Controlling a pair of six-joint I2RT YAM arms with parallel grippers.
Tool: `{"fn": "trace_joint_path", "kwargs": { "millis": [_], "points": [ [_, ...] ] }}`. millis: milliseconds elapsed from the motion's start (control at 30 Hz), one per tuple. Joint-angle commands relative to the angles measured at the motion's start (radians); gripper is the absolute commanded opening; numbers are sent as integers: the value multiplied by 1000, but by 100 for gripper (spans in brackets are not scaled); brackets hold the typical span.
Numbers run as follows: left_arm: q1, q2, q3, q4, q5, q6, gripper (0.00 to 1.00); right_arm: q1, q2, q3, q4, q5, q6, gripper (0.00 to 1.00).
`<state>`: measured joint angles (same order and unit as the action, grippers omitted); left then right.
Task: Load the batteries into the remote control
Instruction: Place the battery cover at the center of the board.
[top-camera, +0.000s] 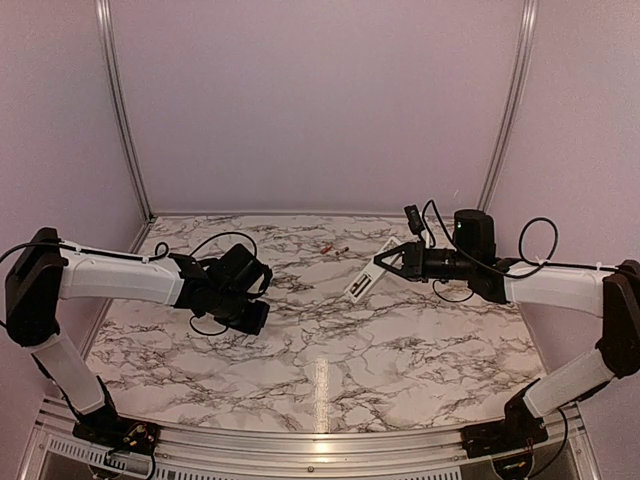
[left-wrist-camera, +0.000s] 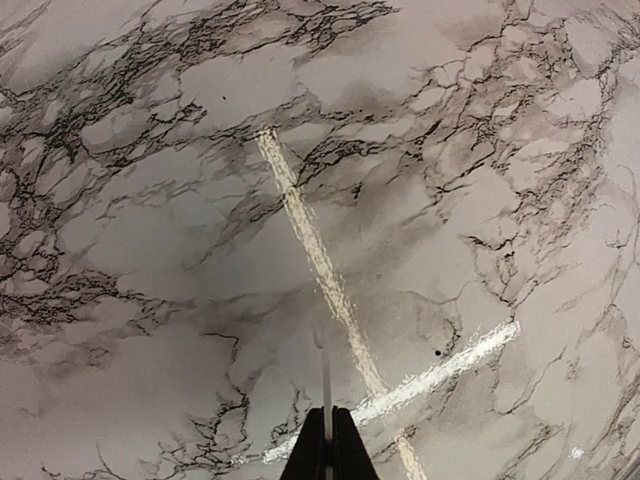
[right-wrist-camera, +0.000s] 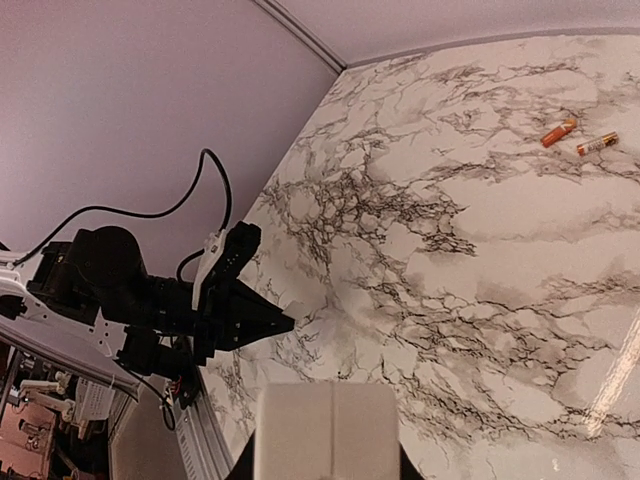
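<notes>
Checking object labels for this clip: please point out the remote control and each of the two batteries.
remote control (top-camera: 360, 282): top external view, middle of the white bar.
orange battery (right-wrist-camera: 559, 132): right wrist view, middle of its body.
second battery (right-wrist-camera: 597, 144): right wrist view, middle of its body.

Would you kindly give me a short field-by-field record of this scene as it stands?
remote control: white, held by right gripper
batteries: two, lying loose on the table, towards its far edge beyond the remote control
left gripper: shut, empty, over bare marble
task stage: batteries not yet picked up
</notes>
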<state>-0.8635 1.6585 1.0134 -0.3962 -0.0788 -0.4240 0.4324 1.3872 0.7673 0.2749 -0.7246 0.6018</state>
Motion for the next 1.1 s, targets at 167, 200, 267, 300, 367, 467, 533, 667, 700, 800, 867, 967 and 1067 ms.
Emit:
{"fn": "trace_joint_path", "kwargs": {
  "millis": [167, 200, 267, 300, 367, 467, 533, 667, 700, 800, 867, 967, 1067],
  "points": [
    [-36, 96, 93, -186, -271, 41, 0, -11, -22, -3, 9, -20, -9, 0],
    [-38, 102, 97, -191, -277, 42, 0, -15, -23, -5, 8, -23, -9, 0],
    [-46, 119, 107, -199, -292, 47, 0, -29, -24, -12, 13, -33, 0, 0],
    [-51, 130, 113, -205, -303, 51, 0, -43, -27, -19, 23, -39, 5, 0],
    [-61, 146, 125, -207, -315, 59, 0, -63, -33, -32, 35, -45, 18, 0],
    [-82, 176, 141, -212, -335, 78, 1, -87, -42, -49, 51, -52, 31, 0],
    [-96, 198, 152, -221, -356, 83, 1, -97, -46, -56, 52, -56, 35, 0],
    [-117, 234, 176, -246, -386, 88, 5, -99, -49, -60, 45, -54, 31, 0],
    [-121, 239, 181, -251, -390, 90, 6, -99, -49, -62, 45, -53, 31, 0],
    [-131, 249, 191, -252, -372, 95, 14, -100, -49, -60, 43, -52, 31, 0],
    [-133, 250, 196, -250, -344, 97, 23, -99, -48, -60, 43, -53, 31, 0],
    [-135, 239, 193, -230, -279, 109, 35, -99, -53, -63, 46, -53, 32, 0],
    [-135, 211, 183, -195, -195, 125, 44, -100, -54, -65, 47, -54, 32, 0]
  ]
}}
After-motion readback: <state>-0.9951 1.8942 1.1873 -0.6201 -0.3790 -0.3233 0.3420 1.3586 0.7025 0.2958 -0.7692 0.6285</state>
